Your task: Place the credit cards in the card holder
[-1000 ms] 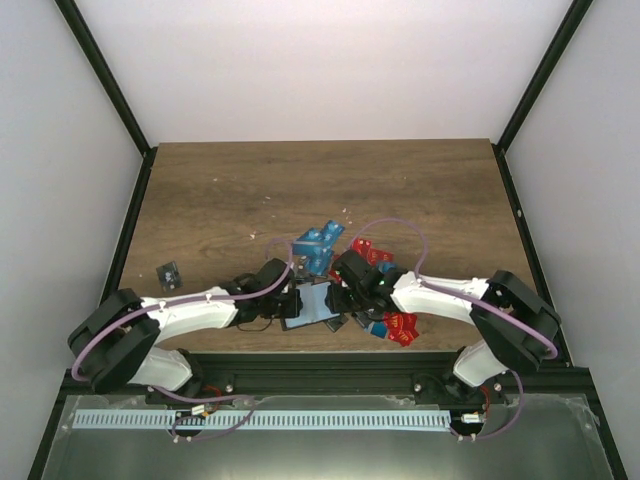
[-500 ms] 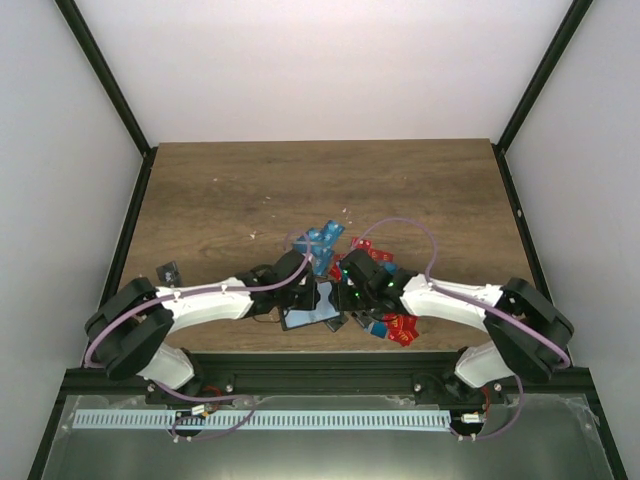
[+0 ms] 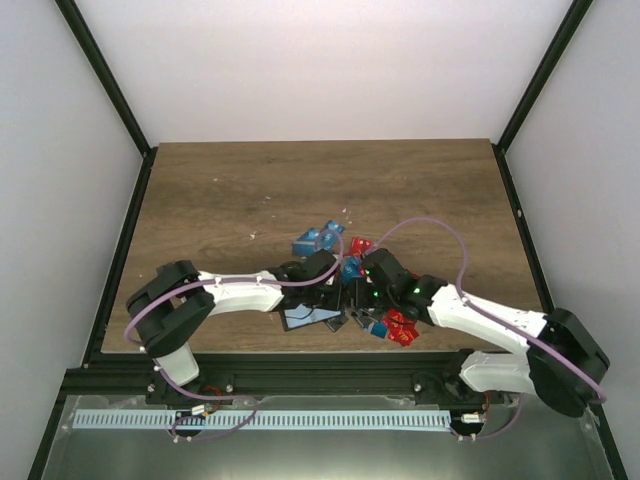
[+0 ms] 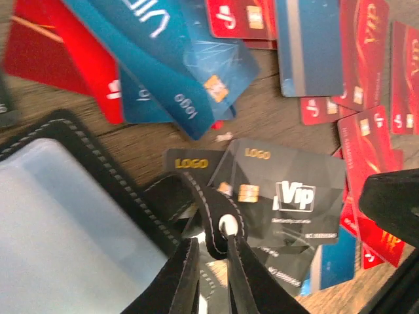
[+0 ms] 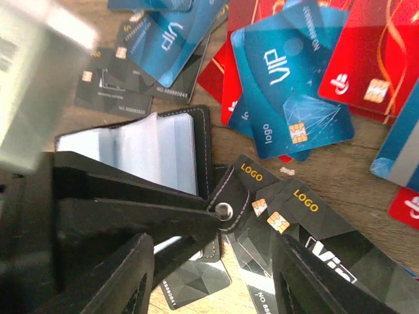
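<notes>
Left wrist cam is showing the left gripper pinching the card holder by its floppy clasp tab at 6 o'clock, w/ thin, prob. slick credit cards fanning 12–3 o'clock, best taken by a raised edge, while the right gripper is hanging spread.

White specks dot the brown wooden table.
</notes>
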`<state>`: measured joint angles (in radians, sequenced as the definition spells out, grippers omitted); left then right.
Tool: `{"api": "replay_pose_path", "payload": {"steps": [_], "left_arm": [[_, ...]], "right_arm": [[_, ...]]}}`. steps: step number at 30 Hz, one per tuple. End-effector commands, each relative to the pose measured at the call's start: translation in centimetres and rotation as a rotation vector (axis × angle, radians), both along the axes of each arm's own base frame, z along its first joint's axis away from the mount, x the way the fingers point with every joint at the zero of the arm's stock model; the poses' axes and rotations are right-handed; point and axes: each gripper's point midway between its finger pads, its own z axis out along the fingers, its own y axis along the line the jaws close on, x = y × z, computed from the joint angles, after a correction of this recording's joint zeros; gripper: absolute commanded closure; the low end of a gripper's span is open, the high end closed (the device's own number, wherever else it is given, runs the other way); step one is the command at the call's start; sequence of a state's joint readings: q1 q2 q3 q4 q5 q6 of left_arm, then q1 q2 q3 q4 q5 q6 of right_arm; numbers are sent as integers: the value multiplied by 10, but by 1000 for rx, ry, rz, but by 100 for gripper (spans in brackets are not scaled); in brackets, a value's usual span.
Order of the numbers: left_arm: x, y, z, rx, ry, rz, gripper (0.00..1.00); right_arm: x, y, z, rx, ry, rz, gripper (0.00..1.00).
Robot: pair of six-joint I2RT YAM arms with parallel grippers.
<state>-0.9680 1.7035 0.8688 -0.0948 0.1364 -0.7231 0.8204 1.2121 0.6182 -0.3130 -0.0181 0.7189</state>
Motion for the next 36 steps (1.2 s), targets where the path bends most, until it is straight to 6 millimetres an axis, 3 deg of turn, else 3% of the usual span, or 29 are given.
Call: {"api": "replay_pose_path", "payload": {"steps": [1,9,16,21,25,29,36], "left_arm": [[0,-22,11,-55,-20,-53,82],[-5,-19,37,-70,-79,-83,61],[-21,-6,57,-78,-154,-131,46],[-23,0,58,-70,-193,-164,43],[-24,-11,61,-103,-198,-198,43],[-22,-20,63,-121,-199,-218,43],[-24,-20,61,-125,-205,-236,43]], "right_arm": [[4,-18,12,-18,-39,-62,48],[-2,-35,28,-17,-65,-108,46],[-9,-54,26,-47,-59,-150,41],[-13,-67,16,-67,-5,-221,27],[-12,-89,-1,-140,67,-339,19],[-17,-107,-17,-220,140,-443,3],[-21,-120,-33,-266,203,-528,0]]}}
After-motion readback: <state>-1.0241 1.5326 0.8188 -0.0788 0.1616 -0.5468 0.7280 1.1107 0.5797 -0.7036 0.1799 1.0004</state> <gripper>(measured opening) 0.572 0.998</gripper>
